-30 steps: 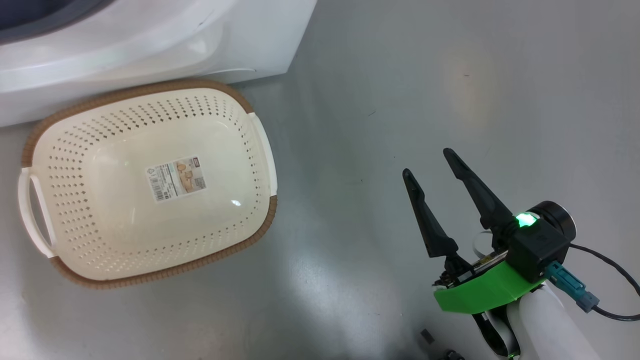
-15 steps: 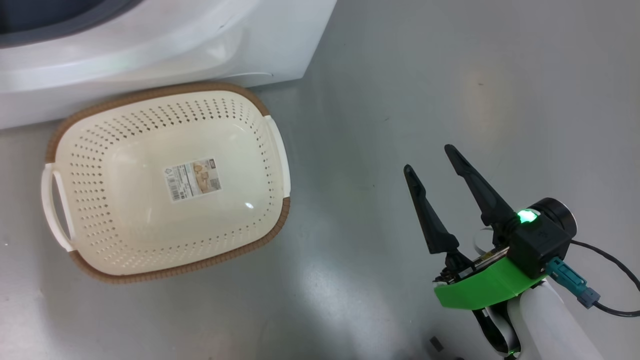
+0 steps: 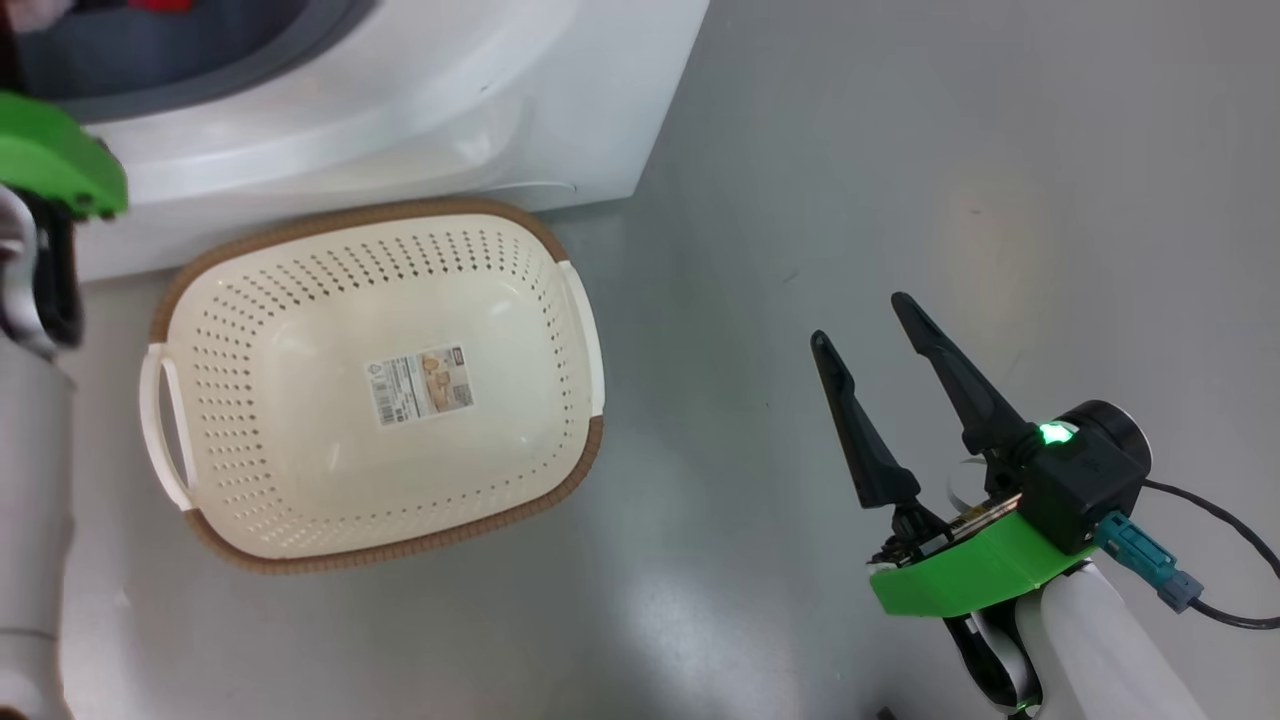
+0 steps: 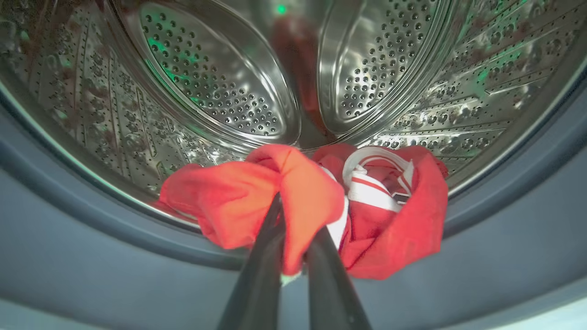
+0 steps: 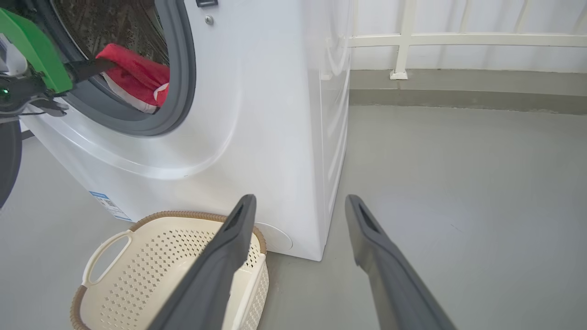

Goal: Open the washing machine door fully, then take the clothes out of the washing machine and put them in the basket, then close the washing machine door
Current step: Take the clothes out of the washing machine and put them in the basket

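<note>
Clothes (image 4: 220, 197): your L gripper (image 4: 296, 224) is clamped on them at mouth of washing machine (image 5: 257, 91). Your R gripper (image 3: 860, 320) is spread wide, empty, apart from basket (image 3: 400, 212).

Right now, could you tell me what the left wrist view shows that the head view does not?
Left wrist view: the left claw shut on the red clothes, at the mouth of the perforated steel drum. Head view: the basket holding no clothes, a sticker on its bottom, and the right claw open above the grey floor. Shared: the washing machine, its grey rubber ring and a sliver of the clothes.
</note>
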`<state>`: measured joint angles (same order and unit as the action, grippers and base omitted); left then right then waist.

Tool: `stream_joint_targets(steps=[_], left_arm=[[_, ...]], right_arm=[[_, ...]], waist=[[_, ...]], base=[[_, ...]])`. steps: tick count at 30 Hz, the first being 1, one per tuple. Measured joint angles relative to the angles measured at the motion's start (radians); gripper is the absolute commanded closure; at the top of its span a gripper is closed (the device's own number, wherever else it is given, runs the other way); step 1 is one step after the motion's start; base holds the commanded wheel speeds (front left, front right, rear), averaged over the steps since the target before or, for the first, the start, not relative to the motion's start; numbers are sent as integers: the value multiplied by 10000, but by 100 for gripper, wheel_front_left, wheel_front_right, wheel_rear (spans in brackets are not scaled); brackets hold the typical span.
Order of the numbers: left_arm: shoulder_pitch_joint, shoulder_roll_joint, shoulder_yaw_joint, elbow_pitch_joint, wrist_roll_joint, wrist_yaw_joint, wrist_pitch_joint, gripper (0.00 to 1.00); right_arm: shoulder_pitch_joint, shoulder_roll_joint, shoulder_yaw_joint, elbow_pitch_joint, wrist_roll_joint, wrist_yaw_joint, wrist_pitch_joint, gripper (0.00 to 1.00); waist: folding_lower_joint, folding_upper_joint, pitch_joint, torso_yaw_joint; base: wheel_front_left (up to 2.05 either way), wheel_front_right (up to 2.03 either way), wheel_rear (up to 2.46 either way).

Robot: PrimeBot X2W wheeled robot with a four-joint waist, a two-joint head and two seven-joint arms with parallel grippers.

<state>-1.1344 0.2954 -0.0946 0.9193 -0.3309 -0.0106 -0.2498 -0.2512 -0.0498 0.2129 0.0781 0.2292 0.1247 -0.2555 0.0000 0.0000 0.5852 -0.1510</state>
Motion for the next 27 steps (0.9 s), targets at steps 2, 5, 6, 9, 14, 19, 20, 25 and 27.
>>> stream_joint_targets(steps=[2, 5, 6, 9, 14, 19, 20, 25, 27], left_arm=[[506, -59, 178, -474, -113, -46, 0, 100], [1153, -61, 395, -1087, -209, -178, 2, 100], [1346, -63, 412, -1294, -217, -188, 0, 100], [1942, -123, 456, -1900, -211, -318, 0, 100], [3038, -370, 685, -2819, -213, -355, 0, 100], [3901, -744, 798, -3540, -378, -527, 2, 100], [4056, -838, 790, -3693, -393, -531, 0, 100], [4922, -1041, 777, -4408, -362, -612, 0, 100], [5461, -1181, 759, -4790, -341, -619, 0, 100]], right_arm=[[1, 0, -4, 12, 0, 0, 0, 0], [9, 0, -56, 13, 0, 0, 0, 0], [12, 0, -81, 12, 0, 0, 0, 0], [38, -4, -146, 15, -4, 0, 0, 0], [91, -8, -245, 29, -6, 0, 0, 0], [449, -8, -435, 35, -17, 0, 0, 0], [515, -10, -456, 35, -19, 0, 2, 0], [779, -8, -506, 23, -113, 0, 2, 0], [1009, -6, -575, 29, -115, 0, 2, 0]], waist=[[0, 0, -123, 16], [0, 0, -316, 41], [0, 0, -383, 54], [0, 0, -592, 109], [0, 0, -996, 217], [0, 0, -1461, 353], [0, 0, -1560, 392], [0, 0, -2071, 566], [0, 0, -2391, 657]], base=[[0, 0, 0], [0, 0, 0], [0, 0, 0], [0, 0, 0], [0, 0, 0], [0, 0, 0], [0, 0, 0], [0, 0, 0], [0, 0, 0]])
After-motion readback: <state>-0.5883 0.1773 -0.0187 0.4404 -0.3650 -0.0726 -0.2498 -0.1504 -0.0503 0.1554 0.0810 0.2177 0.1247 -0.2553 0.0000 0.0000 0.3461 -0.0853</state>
